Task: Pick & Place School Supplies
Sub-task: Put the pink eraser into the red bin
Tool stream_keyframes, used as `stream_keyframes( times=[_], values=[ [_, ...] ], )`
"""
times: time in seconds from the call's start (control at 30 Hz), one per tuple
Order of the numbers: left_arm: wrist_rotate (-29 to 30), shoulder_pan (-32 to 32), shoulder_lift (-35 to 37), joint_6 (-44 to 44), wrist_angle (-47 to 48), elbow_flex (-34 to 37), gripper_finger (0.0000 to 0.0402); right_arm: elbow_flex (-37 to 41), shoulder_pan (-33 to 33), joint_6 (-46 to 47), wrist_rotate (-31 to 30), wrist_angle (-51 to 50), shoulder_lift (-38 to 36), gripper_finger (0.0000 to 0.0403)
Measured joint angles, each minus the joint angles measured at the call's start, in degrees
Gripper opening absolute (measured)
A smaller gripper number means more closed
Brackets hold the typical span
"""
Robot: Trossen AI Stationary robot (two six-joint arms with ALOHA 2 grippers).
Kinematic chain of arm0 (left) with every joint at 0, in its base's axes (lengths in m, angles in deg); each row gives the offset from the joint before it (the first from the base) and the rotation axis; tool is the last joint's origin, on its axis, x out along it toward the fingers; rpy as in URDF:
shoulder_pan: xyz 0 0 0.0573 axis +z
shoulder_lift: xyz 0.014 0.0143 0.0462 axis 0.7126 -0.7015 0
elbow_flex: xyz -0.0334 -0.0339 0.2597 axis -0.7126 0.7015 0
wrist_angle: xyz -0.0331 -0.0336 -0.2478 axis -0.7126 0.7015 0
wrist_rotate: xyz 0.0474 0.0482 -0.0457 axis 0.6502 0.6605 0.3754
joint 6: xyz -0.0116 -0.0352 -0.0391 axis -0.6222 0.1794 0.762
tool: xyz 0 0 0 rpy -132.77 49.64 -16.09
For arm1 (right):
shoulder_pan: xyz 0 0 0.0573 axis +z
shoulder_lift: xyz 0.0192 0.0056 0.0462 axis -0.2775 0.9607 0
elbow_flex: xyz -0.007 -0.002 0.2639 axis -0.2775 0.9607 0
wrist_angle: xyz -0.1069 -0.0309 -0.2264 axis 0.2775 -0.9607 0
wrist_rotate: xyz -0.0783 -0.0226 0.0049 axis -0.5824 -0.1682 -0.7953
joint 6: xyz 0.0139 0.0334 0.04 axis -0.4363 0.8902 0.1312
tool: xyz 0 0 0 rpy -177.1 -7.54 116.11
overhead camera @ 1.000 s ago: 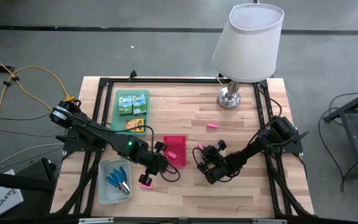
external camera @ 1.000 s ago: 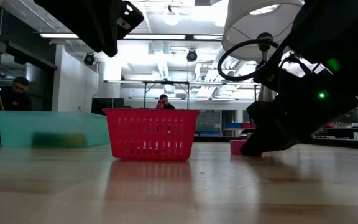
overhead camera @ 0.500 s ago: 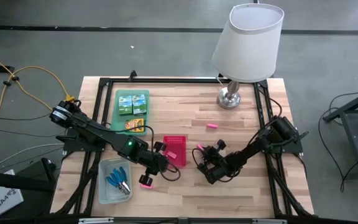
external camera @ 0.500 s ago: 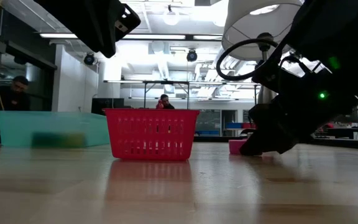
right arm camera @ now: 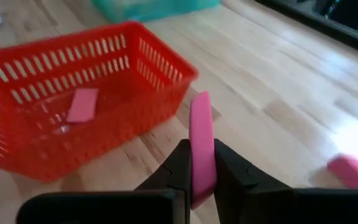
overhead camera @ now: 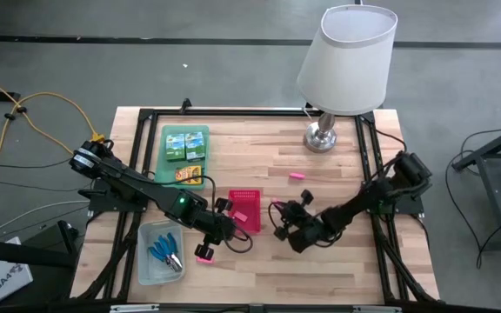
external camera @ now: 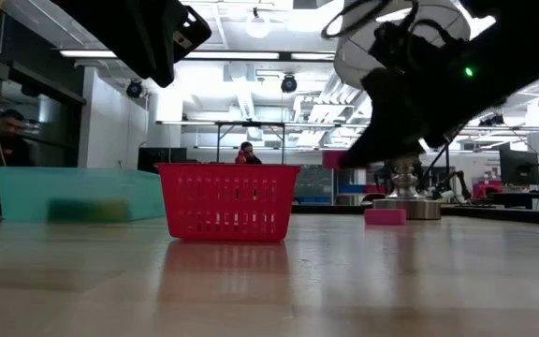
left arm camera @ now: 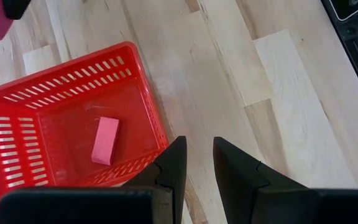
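Right wrist view: the right claw (right arm camera: 199, 163) pinches a small pink rectangular eraser block (right arm camera: 201, 144) on its flat faces, raised beside the red mesh basket (right arm camera: 104, 93). Light and slightly rubbery, it looks unlikely to slip. The left claw (left arm camera: 197, 163), nearly closed, holds nothing.

green tray (external camera: 80, 194) contents blurred, lamp shade (external camera: 382, 37) partly hidden
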Motion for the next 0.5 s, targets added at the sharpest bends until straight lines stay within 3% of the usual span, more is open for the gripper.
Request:
stream_keyframes(
  times=[0.23, 0.5],
  values=[
    [0.0, 0.0, 0.0, 0.17, -0.03, 0.0, 0.0074, 0.05, -1.83, -10.88, 5.79, 13.86, -1.65, 0.003],
    [0.0, -1.38, 0.0, -0.03, -0.04, 0.0, 0.0074, -0.02, -5.87, -15.72, 12.81, 22.39, -1.65, 0.0031]
  ],
)
